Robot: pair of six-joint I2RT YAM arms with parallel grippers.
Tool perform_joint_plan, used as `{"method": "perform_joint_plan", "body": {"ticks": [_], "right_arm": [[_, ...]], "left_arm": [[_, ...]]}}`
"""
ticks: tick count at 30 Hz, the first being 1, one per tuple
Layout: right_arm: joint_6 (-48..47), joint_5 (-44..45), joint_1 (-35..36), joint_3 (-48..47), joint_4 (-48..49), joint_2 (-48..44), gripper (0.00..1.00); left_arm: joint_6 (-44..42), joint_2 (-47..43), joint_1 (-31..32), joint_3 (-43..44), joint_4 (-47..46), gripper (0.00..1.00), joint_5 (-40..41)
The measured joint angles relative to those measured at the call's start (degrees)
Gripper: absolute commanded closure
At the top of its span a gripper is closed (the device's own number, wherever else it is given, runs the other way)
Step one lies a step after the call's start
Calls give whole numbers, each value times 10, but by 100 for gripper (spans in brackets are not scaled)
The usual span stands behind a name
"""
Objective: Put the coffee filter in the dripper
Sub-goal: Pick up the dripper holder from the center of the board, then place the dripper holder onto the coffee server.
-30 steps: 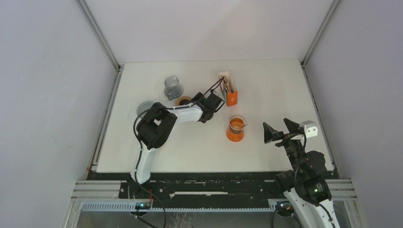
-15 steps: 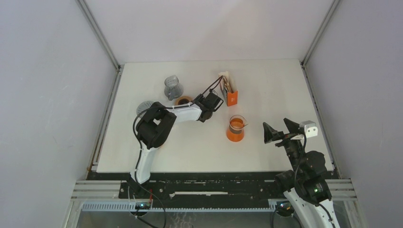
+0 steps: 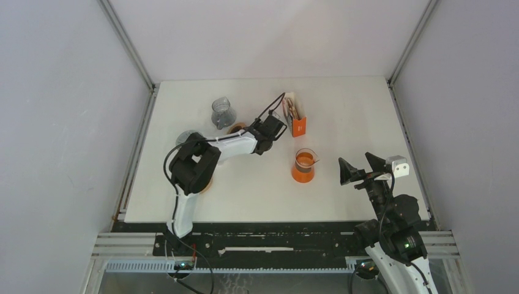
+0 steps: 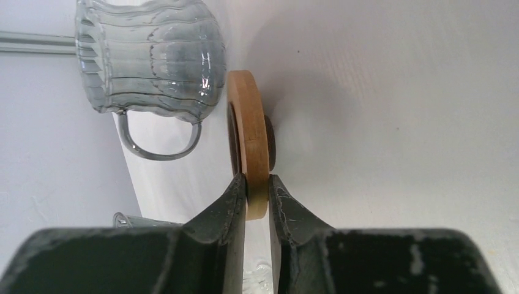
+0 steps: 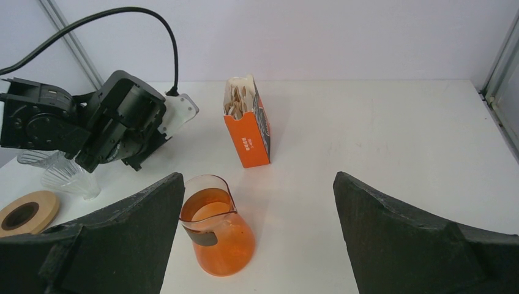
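the coffee filters (image 5: 237,98) are not taken yet. they stand packed in the open orange box (image 3: 298,125) at the far middle of the surface (image 3: 343,110), apart from the ribbed glass dripper (image 3: 223,113), which stands more to the left. on the near side of the box is the orange carafe (image 5: 217,229), with nothing on top of it.

the left gripper (image 4: 257,184) does not work on a filter now. its jaws are almost closed and they pinch the rim of the wooden ring (image 4: 248,122), one pad on each flat face, so the ring is held by its edge just beside the glass jug with a handle. i judge that this ring is the collar on which the dripper sits, so it has to be arranged before a filter can go in. such a thin grip on the edge fits for lifting or sliding it. whether the ring is already off the surface, i cannot tell.

the right gripper (image 5: 257,184) hovers at the near right with its jaws fully wide and holds nothing. it faces the box and the carafe, probably waiting.

compared with one second before, the left elbow has swung to the left and nearer, the wrist went a little farther away, and the arm now hides more of the clear cone (image 5: 64,174). the box, carafe, dripper and right arm did not move.
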State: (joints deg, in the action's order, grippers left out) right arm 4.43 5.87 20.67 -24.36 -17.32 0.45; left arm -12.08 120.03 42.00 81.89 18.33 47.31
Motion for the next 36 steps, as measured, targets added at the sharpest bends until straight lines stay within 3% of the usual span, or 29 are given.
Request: {"method": "perform_joint_plan", "body": {"ticks": [3,16,23,36], "right_arm": [[0,0,0,0,0,0,0],[3,-2,0,0,0,0,0],[19,-29,0,-10,-3,0,0],[76,-60,1,-174,-42,94,0]], "left_arm": [[0,-16,6,0,4,100,-1],[-20,-122,43,-5,15,100,6],[-83,-226,96,-68,-26,100,12],[-197,-367,159,-164,-71,100,-13]]}}
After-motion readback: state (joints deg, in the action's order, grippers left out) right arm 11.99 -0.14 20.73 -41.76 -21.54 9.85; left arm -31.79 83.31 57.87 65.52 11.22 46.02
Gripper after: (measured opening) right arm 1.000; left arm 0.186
